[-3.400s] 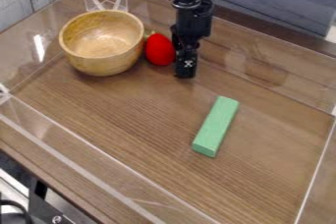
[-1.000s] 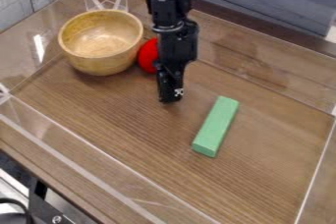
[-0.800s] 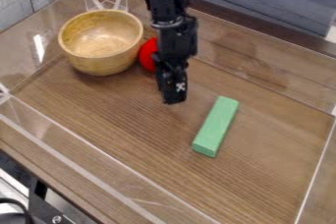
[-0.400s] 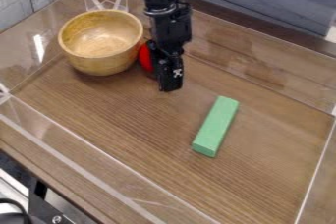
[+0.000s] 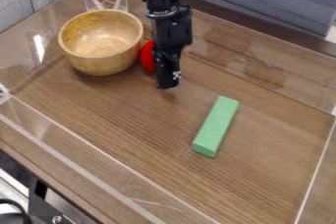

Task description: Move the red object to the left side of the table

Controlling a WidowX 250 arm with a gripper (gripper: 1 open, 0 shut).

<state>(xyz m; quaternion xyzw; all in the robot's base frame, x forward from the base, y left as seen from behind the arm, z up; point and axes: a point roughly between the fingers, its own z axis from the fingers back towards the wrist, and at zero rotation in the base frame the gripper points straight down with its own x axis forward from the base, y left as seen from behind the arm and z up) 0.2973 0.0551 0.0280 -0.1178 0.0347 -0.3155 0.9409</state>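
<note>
The red object (image 5: 148, 58) is a small round toy fruit lying on the table (image 5: 118, 159) just right of the wooden bowl. My gripper (image 5: 167, 79) points steeply down right in front of it, at its right side, and the black arm hides part of the fruit. The fingers look shut, their tips low over the wood. Only the fruit's left half shows, so I cannot tell whether the fingers touch it.
A wooden bowl (image 5: 101, 41) stands at the back left, close against the fruit. A long green block (image 5: 217, 125) lies to the right of centre. Low clear acrylic walls (image 5: 27, 120) border the tabletop.
Since the earliest frame the arm has swung from the fruit's right side to just in front of it. Over the last second the fingertips drew back slightly toward the fruit.
</note>
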